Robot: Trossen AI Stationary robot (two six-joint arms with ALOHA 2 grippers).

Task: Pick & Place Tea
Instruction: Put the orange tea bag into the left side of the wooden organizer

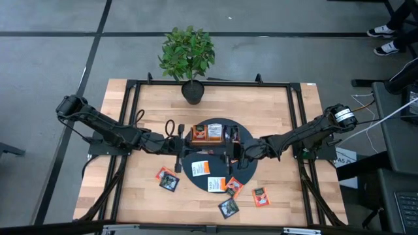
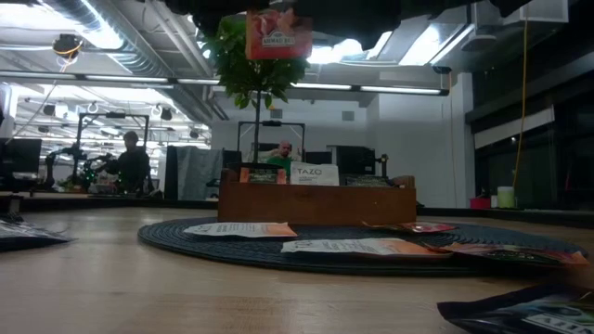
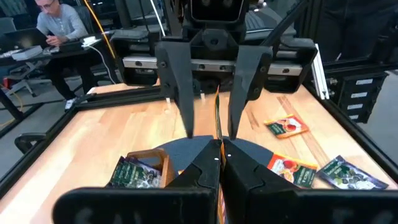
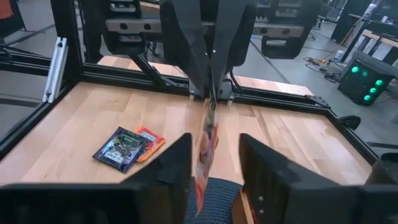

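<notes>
Orange sachet [image 4: 206, 140] hangs edge-on in the air above the round dark mat [image 1: 251, 171], between the two grippers that meet over the table's middle. The left gripper [image 3: 219, 163] is clamped shut on it, fingers pressed together. The right gripper [image 4: 214, 163] faces it with fingers apart on either side of the sachet, not gripping. Just beside them the wooden tray [image 1: 213, 134] holds other sachets. Loose sachets [image 1: 168, 179] lie on the mat and wooden table [image 1: 261, 111]; a potted plant [image 1: 188, 55] stands at the far edge.
</notes>
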